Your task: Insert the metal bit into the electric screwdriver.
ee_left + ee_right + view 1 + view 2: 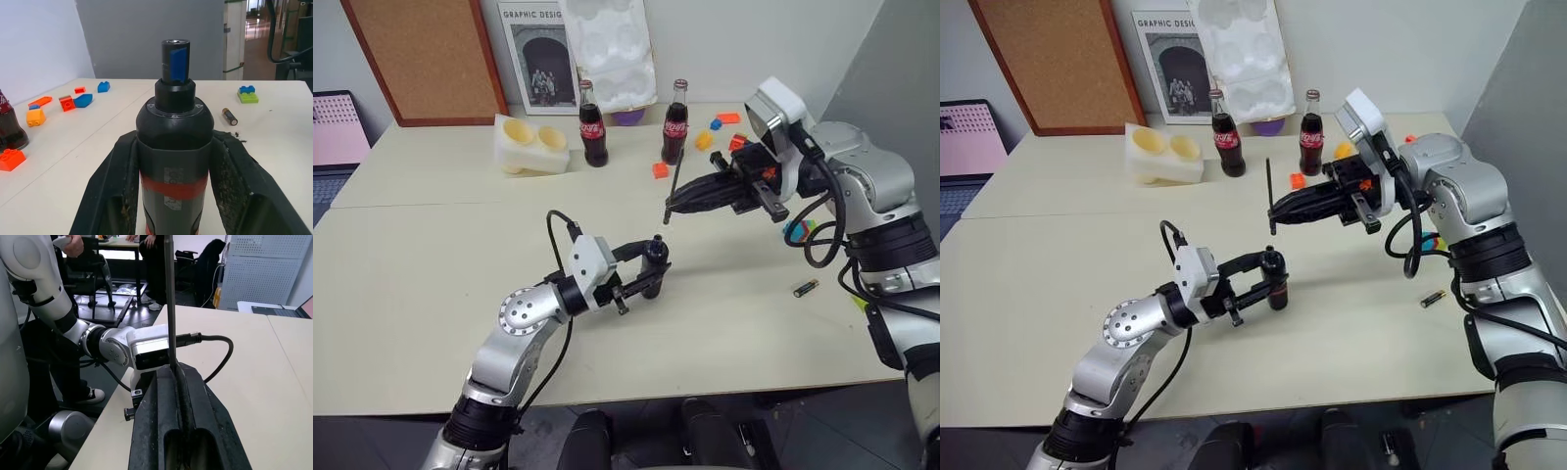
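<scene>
The electric screwdriver (654, 266), a stubby-looking cylinder of matte black with a red band and a blue-faced collar at its top, stands upright above the pale table (431, 284), clamped between the rough, pitted black fingers of the left gripper (651, 275). Above the screwdriver and toward the right arm, the right gripper (677, 205) is pinched tight on the metal bit (674, 184), a needle-thin dark grey rod held nearly vertical, most of its length rising above the fingers and its lower end well clear of the screwdriver's tip. The left wrist view adds the socket at the screwdriver's top, a small black-and-gold battery (229, 116) and scattered orange, blue and green bricks beyond it. The right wrist view shows the bit seated in the groove between the closed fingers, with the table's near edge just behind. Behind the screwdriver stand two glass cola bottles (593, 124); the tabletop around the screwdriver itself is bare, and open air separates the two grippers.
</scene>
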You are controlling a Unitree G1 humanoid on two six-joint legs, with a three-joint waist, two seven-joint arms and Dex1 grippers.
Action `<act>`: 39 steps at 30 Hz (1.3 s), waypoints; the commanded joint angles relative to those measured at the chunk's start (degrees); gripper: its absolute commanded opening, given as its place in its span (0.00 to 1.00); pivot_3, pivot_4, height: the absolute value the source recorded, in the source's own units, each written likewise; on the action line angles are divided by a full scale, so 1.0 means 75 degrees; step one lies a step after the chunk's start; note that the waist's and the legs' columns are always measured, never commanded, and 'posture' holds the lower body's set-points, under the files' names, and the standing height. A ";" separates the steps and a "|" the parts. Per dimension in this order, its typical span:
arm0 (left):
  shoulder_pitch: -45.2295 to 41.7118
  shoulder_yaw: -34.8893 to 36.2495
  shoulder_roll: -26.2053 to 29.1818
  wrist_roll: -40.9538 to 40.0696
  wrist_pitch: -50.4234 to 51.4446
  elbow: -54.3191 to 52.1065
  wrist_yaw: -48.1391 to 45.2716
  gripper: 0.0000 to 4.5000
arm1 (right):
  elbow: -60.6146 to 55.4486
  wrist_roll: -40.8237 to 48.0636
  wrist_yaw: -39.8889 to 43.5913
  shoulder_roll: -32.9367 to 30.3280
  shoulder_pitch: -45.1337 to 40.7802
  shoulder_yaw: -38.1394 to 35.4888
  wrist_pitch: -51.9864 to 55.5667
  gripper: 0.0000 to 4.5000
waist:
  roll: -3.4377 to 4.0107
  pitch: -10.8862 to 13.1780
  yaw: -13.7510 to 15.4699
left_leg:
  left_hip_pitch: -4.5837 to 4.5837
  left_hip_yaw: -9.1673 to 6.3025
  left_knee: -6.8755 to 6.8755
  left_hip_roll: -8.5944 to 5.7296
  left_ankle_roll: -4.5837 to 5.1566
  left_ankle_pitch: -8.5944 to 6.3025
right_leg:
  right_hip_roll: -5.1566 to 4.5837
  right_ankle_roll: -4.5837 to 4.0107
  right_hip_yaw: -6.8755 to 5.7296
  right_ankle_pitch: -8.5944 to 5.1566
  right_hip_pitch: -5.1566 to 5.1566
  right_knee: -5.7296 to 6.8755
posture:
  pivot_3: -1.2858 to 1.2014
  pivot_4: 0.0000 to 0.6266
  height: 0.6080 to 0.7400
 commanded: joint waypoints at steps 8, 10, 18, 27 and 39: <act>0.0019 0.0161 0.0144 0.0152 0.0234 -0.0098 0.0223 0.37 | 0.0043 0.0155 0.0656 0.0289 -0.0110 0.0213 -0.0705 0.00 | 0.0000 0.0000 -0.0001 | 0.0001 -0.0001 0.0001 0.0001 0.0000 0.0000 | 0.0001 -0.0002 0.0001 -0.0002 -0.0003 0.0009 | 0.52 0.24 1.00; -0.0025 0.0168 0.0146 0.0074 0.0249 -0.0135 0.0173 0.37 | 0.0020 0.0160 0.0656 0.0306 -0.0093 0.0205 -0.0701 0.00 | 0.0000 0.0000 0.0000 | 0.0001 -0.0001 0.0001 0.0001 0.0000 0.0001 | 0.0002 -0.0003 0.0001 -0.0002 -0.0004 0.0012 | 0.52 0.24 1.00; -0.0218 0.0249 0.0214 -0.0558 0.0770 -0.0667 -0.0028 0.37 | -0.0340 0.0284 0.0656 0.0146 -0.0046 -0.0302 -0.0229 0.00 | 0.0001 0.0002 0.0004 | -0.0004 -0.0002 0.0002 0.0001 0.0000 0.0000 | 0.0002 -0.0006 0.0000 -0.0005 -0.0008 0.0013 | 0.52 0.24 1.00; -0.0403 0.0143 0.0455 -0.1046 0.1205 -0.1080 -0.0619 0.37 | -0.1139 0.0419 0.0417 -0.0156 0.0414 -0.0941 0.0702 0.00 | 0.0001 0.0005 0.0037 | -0.0018 -0.0005 -0.0003 -0.0003 -0.0001 0.0000 | -0.0001 -0.0008 -0.0004 -0.0016 -0.0019 0.0013 | 0.52 0.24 1.00; -0.0157 -0.0014 0.0384 -0.0507 0.0564 -0.0357 -0.0880 0.37 | -0.1665 0.0342 -0.0052 0.0017 0.0985 -0.1245 0.1154 0.00 | 0.0001 0.0005 0.0033 | -0.0017 -0.0003 -0.0001 -0.0004 -0.0001 0.0000 | -0.0001 -0.0007 -0.0002 -0.0016 -0.0020 0.0015 | 0.52 0.24 1.00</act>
